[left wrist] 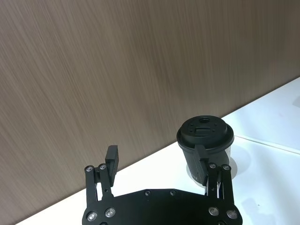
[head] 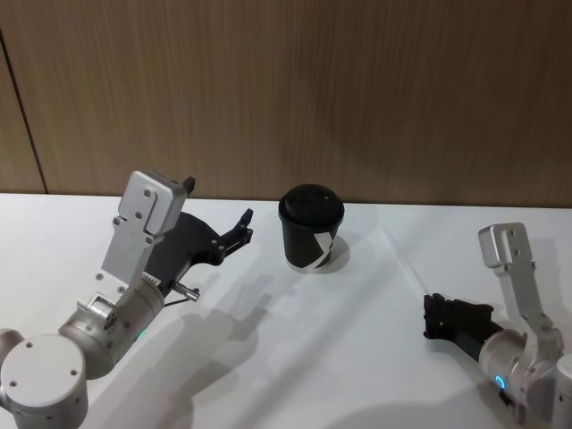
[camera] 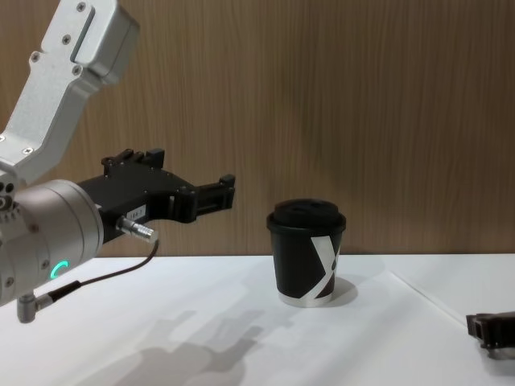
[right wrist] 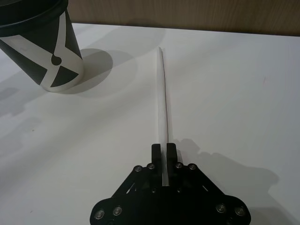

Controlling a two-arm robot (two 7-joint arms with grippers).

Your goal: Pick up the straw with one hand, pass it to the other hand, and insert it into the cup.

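Straw point(right wrist: 162, 103) end pinched right of the cup point(right wrist: 44, 51)
Likely light, bendy; clamped in right gripper point(right wrist: 164, 152); best taken mid-length by spread left gripper point(left wrist: 157, 154)

The cup point(head: 309, 234) is black with a white X. The straw point(right wrist: 162, 98) is white, like the table point(head: 375, 357). The wall point(head: 357, 89) is brown wood.

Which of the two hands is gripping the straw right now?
The right hand, low over the table, shut on the white straw. The left hand is raised near the cup, open and empty.
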